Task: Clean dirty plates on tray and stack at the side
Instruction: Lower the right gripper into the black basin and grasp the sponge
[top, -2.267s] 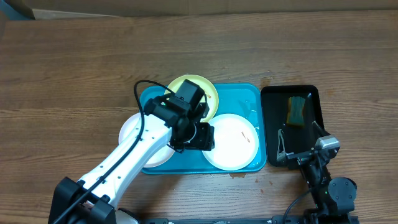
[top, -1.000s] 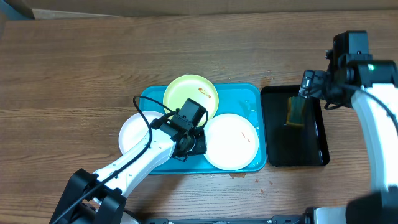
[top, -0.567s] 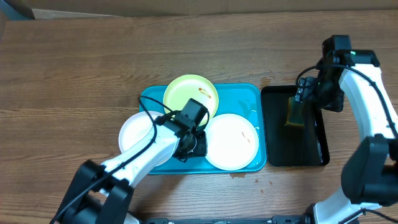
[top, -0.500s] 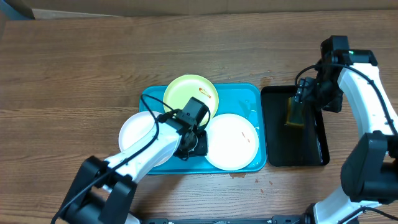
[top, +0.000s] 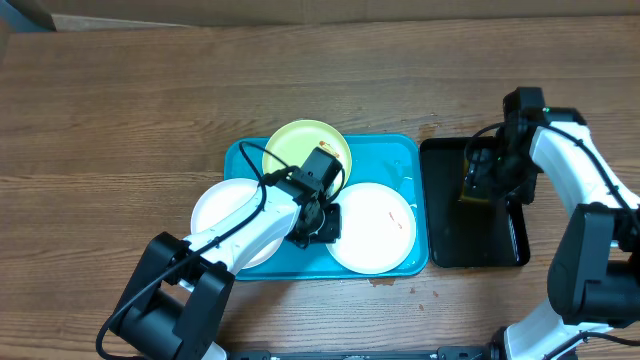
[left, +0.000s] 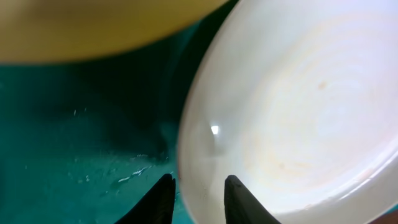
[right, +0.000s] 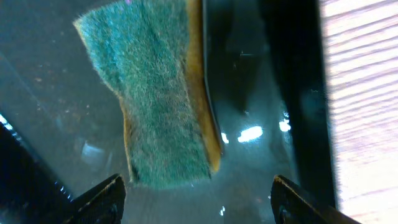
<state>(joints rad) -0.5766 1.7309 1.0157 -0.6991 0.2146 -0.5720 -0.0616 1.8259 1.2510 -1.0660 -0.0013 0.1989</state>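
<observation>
The turquoise tray (top: 395, 155) holds a yellow-green plate (top: 300, 148) at the back, a white plate (top: 378, 230) at the right and a white plate (top: 212, 215) overhanging its left edge. My left gripper (top: 324, 222) sits at the right white plate's left rim. In the left wrist view its fingers (left: 198, 200) are part open around that rim (left: 298, 118), one on each side, over the tray floor (left: 81, 143). My right gripper (top: 490, 180) is open low over the green sponge (right: 161, 99), fingers (right: 198, 202) wide and empty.
A narrow black tray (top: 500, 240) stands right of the turquoise tray and holds the sponge; its wet floor and rim (right: 292, 93) show in the right wrist view. A small brown stain (top: 385, 281) lies on the wooden table in front of the turquoise tray.
My left gripper has come down onto the white plate's rim. My right arm has come down and forward over the sponge. The plates have not moved.
</observation>
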